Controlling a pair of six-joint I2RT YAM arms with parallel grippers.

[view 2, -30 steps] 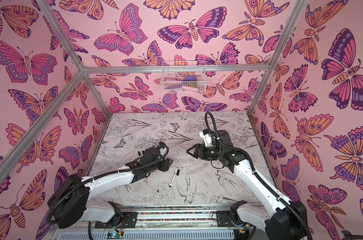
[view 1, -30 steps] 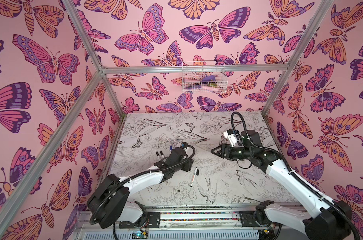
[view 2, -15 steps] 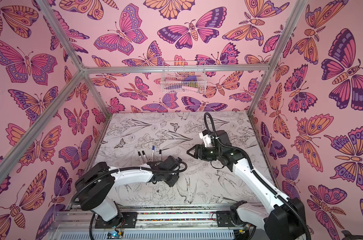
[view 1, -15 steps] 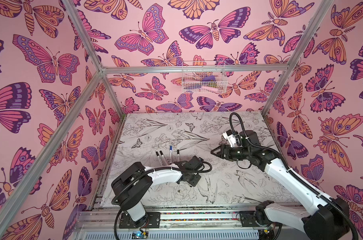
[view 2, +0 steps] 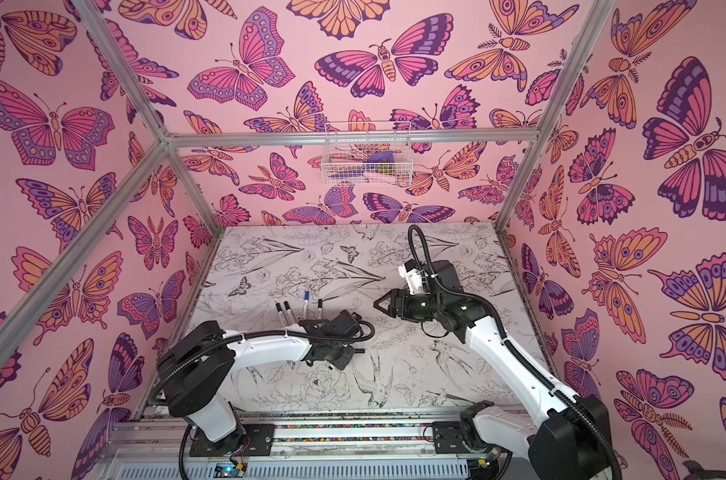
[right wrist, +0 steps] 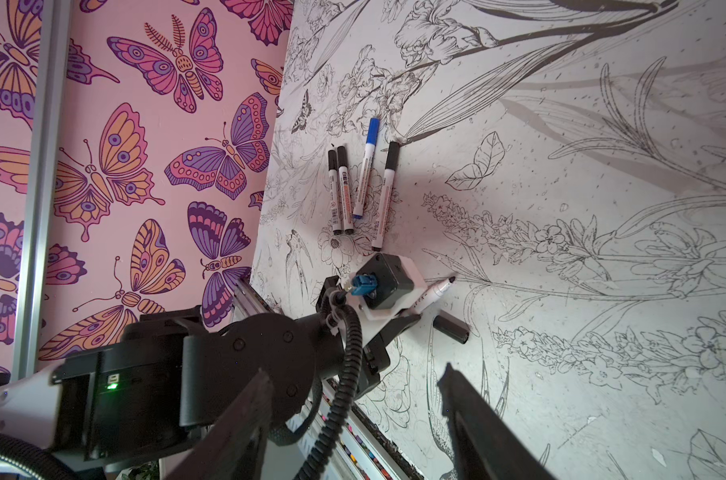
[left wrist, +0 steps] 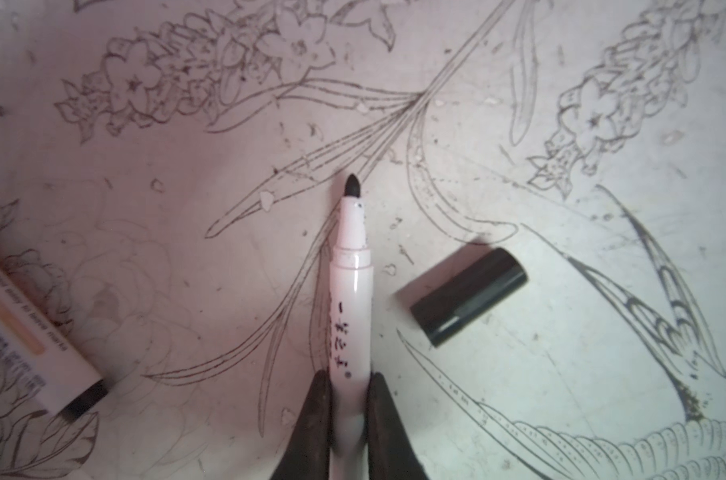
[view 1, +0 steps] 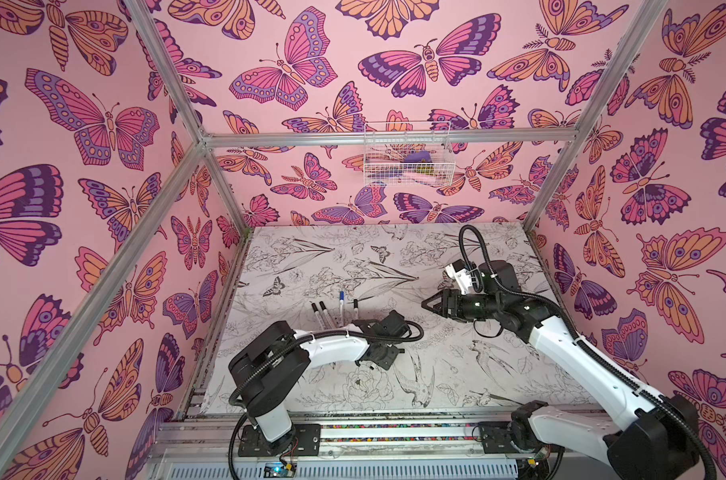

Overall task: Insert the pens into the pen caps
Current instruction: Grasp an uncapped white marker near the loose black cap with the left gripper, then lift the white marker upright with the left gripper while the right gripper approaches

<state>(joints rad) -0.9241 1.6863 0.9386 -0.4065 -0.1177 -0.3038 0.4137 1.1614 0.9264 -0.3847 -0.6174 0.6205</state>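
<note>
Floral mat (left wrist: 561,124): L gripper (left wrist: 349,380) pinches uncapped pen (left wrist: 351,299), black cap (left wrist: 469,295) beside.

My arms (view 1: 561,353) are white shells (view 1: 332,347) between black joints (view 1: 270,365), with black ribbed conduit (right wrist: 353,349) running along them. The left one has a blue plug (right wrist: 359,284) and a green light (right wrist: 112,386).

Both top views stare down from high over the table (view 1: 353,249); both close wrist cameras share one uncapped pen (left wrist: 351,299).
</note>
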